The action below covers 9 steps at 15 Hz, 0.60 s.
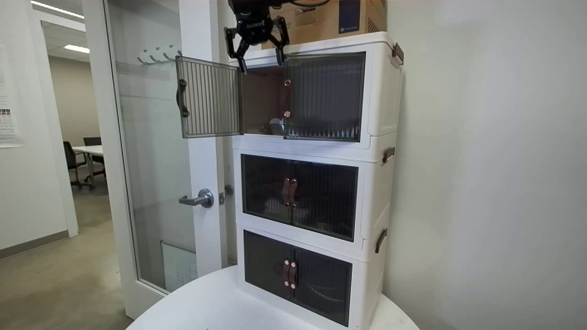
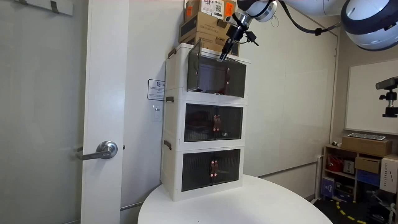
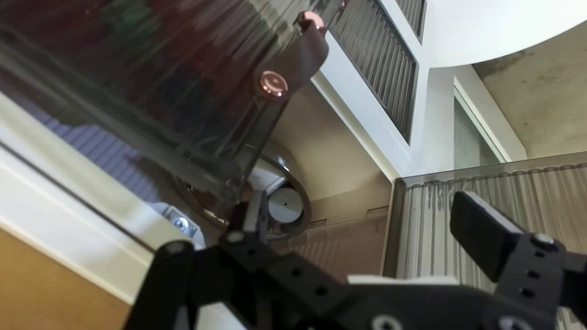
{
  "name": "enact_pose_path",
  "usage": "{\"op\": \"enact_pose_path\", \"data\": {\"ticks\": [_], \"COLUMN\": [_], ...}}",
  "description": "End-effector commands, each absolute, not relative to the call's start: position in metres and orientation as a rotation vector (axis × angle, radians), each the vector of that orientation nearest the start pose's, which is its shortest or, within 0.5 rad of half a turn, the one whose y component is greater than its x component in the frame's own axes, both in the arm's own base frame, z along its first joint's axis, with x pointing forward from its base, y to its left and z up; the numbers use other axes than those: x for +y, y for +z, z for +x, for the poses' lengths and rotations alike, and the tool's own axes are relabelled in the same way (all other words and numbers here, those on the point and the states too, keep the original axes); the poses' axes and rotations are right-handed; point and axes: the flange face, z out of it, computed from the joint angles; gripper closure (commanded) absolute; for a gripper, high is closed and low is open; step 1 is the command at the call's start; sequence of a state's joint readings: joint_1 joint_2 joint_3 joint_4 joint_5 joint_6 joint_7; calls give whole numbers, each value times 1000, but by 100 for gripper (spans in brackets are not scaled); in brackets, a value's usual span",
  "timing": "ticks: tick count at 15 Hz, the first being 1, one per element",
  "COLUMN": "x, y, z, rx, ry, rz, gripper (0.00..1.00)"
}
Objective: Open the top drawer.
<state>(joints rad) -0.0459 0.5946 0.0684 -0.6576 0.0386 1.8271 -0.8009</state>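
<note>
The top drawer (image 1: 263, 98) is the uppermost compartment of the white cabinet. Its left ribbed grey door panel (image 1: 208, 98) is swung wide open; it also shows in an exterior view (image 2: 194, 68) and the wrist view (image 3: 426, 229). The right panel (image 1: 325, 96) looks slightly ajar, covering its half; its brown strap handle (image 3: 298, 59) shows in the wrist view. My gripper (image 1: 262, 65) is open and empty, pointing down at the top edge of the opening, between the panels. It also shows in an exterior view (image 2: 223, 58) and the wrist view (image 3: 367, 220). Contact with the doors cannot be told.
Inside the compartment sits a round dark-rimmed object (image 3: 305, 204). Cardboard boxes (image 2: 205, 29) stand on the cabinet top behind the gripper. The lower compartments (image 1: 298, 197) have shut dark doors. The cabinet stands on a round white table (image 2: 242, 202) beside a glass door (image 1: 151, 137).
</note>
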Motion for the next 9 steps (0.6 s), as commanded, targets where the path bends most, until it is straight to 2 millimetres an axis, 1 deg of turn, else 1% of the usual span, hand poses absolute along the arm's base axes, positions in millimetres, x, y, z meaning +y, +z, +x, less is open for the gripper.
{"op": "enact_pose_path", "data": {"ticks": [1,2,3,4,5,9], "x": [6,8,8,6,2,-25], "y": [716,716,713,712,706,692], "z": [717,717,720,719,721,728], "rx": [-1337,-1353,-1362,-1359,-1351,-1335], "ry": [-976,-985,-981,-967,-928,-854], "rz": [-2858,-2846,-2847,-2853,-2877,-3004], "gripper": [0,0,0,0,0,0]}}
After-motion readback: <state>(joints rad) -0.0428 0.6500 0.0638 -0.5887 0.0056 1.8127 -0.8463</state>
